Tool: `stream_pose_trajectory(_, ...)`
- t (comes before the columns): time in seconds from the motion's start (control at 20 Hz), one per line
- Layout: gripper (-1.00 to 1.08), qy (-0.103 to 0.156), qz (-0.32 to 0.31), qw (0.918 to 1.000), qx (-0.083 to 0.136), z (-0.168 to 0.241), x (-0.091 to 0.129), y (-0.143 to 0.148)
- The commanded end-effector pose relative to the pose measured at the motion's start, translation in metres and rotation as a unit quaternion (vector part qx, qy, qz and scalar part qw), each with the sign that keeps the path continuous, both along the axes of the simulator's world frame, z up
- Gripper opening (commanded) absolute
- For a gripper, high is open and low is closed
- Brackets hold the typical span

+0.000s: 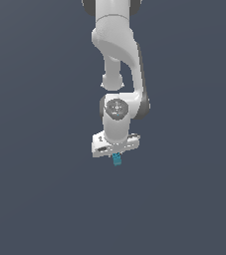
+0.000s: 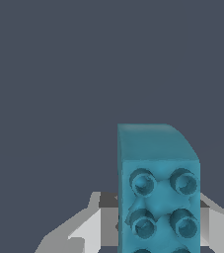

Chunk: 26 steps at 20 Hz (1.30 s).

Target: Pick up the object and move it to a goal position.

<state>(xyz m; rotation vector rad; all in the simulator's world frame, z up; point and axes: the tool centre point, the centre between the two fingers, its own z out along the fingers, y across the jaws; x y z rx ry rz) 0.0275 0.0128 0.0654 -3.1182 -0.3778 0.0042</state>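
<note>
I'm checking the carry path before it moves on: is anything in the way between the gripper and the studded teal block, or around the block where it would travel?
Nothing visible. The teal block already sits between the fingers of the gripper, with its studs facing the wrist camera. Both views show only plain dark background around it. No goal marker is visible.

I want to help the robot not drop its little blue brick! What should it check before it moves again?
1. Is the brick in the gripper? Ok: it sits right under the white hand, and the wrist view shows it up close between the grey fingers.
2. Is the brick off the ground? Cannot tell: the floor is one flat grey colour.
3. Is the grip tight? Cannot tell: the touching spots are hidden.
4. Is the way clear? Ok: nothing else shows around the arm.
5. Where is the goal? Cannot tell: no marker shows in either view.
</note>
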Motion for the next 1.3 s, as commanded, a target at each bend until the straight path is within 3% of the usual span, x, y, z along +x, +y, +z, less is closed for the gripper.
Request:
stream_pose_trajectory(0.0, -1.00, -0.001, 0.000, 1.0000, 0.000, 0.020, 0.005, -0.020)
stream_pose_trajectory(0.8, -1.00, -0.001, 0.000, 1.0000, 0.000, 0.152, 0.038, -0.158)
stream_pose_trajectory(1.25, -1.00, -0.001, 0.000, 1.0000, 0.000, 0.202, 0.054, -0.211)
